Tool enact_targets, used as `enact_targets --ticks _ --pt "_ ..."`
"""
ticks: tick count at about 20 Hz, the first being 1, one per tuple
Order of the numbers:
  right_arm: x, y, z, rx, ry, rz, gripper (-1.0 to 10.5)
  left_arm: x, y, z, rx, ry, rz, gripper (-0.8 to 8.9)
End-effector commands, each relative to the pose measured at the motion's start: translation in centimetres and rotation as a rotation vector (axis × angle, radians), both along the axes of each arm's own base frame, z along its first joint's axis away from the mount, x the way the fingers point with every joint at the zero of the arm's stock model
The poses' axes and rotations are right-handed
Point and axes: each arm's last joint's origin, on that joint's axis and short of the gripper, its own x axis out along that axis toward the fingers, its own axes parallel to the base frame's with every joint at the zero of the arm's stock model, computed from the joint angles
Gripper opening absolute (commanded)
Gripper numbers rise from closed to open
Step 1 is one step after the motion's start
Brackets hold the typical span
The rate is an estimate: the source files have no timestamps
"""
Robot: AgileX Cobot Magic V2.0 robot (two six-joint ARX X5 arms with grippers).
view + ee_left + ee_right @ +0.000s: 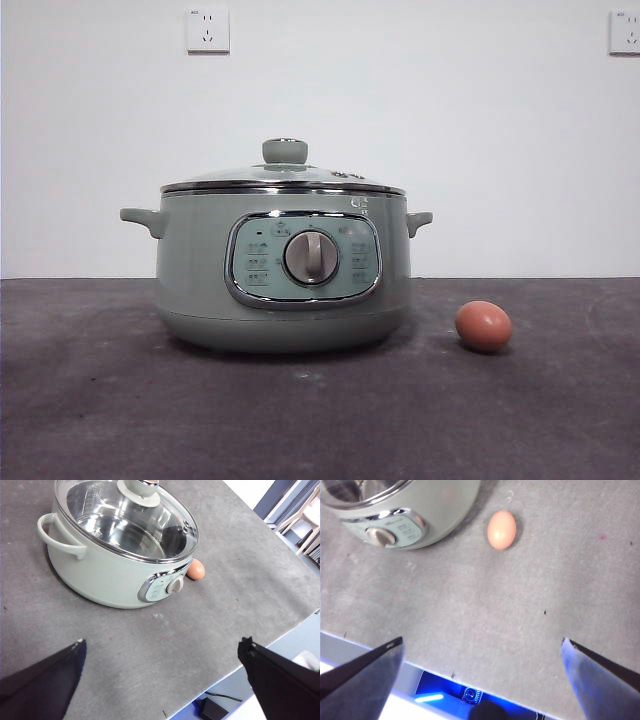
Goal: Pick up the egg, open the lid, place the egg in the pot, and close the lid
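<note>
Lid (284, 172) on pot (280, 270); egg (483, 325) beside, on table (100, 400)

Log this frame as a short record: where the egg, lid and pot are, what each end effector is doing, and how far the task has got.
egg: lying on the table, beside the pot, apart from it
lid: closed on the pot
pot: upright, dial facing the front camera
left end effector: open, empty, away from the pot
right end effector: open, empty, short of the egg
progress: nothing picked up yet
</note>
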Motion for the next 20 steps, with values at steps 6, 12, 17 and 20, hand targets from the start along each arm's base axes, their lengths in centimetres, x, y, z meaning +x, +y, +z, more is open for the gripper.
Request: enact_targets --ticks 6,12,17,20 --pt "6.4 2.8 -1.9 -0.022 -0.011 0.061 6.0 0.0 0.0 0.1 0.005 -0.013 -0.003 6.60" --pt "12.1 6.4 -6.3 -0.115 0.013 0.067 6.0 0.0 0.0 0.1 0.006 -0.013 -0.003 6.60" --pt "14.9 8.4 -9.8 -0.170 0.024 0.065 6.0 0.0 0.0 0.1 0.007 -0.013 -0.001 6.60" --pt "16.0 9.0 -11.4 -0.165 0.030 0.057 5.9 0.0 0.0 0.1 0.007 -0.013 -0.001 6.60"
